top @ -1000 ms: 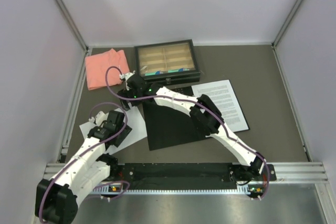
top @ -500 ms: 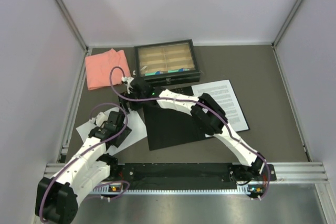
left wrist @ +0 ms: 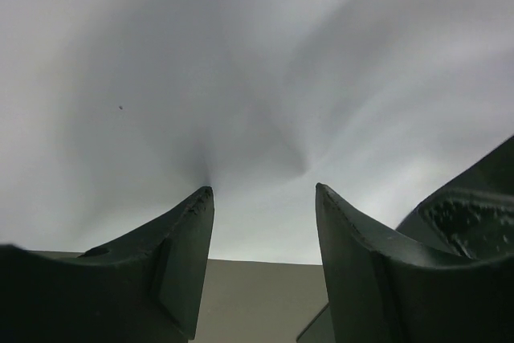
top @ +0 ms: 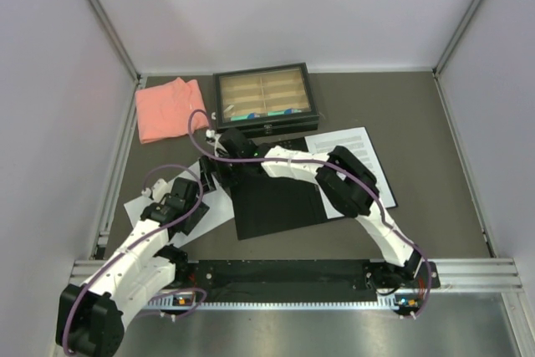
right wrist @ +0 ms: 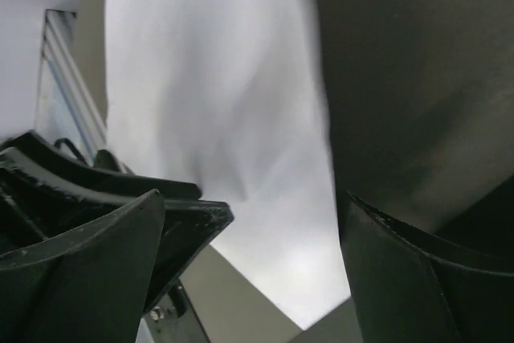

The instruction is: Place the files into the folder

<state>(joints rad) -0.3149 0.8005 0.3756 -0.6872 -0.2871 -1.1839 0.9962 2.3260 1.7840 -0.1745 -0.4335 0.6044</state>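
Observation:
The folder (top: 276,202) lies open at the table's middle, its matte black inside up. A file (top: 361,165), a white sheet with printed text, lies to its right, partly under my right arm. A plain white sheet (top: 139,205) lies left of the black panel, and I cannot tell whether it is a file or the folder's cover. My left gripper (top: 191,211) is open just over it; the left wrist view shows its jaws apart (left wrist: 261,189) against blurred white. My right gripper (top: 219,173) is open over the seam between white sheet (right wrist: 225,102) and black panel (right wrist: 418,78), its jaws wide apart (right wrist: 255,198).
A black-framed tray (top: 266,98) with tan compartments stands at the back centre. A folded salmon-pink cloth (top: 167,108) lies at the back left. White walls close in the sides and back. A metal rail (top: 334,277) runs along the near edge.
My right gripper has moved nearer, from beside the tray to the black panel's left edge. The white sheet's far corner has shifted with it. The left arm has barely moved.

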